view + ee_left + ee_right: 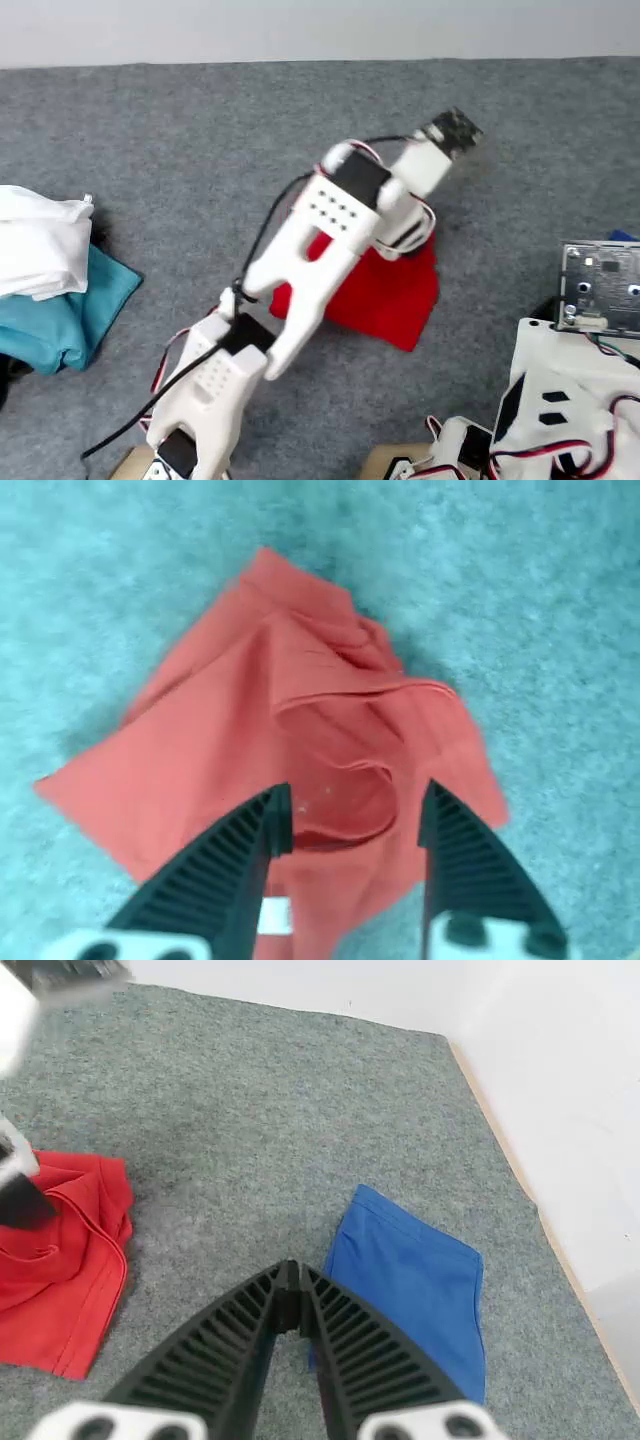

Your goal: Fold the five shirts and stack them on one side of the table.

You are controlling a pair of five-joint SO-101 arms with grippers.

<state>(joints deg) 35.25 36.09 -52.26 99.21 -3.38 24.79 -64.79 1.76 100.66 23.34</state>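
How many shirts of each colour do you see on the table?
red shirt: 1
blue shirt: 1
white shirt: 1
teal shirt: 1
Total: 4

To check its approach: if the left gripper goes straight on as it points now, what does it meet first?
Probably the red shirt, near its collar; the open left gripper points at it, depth unclear.
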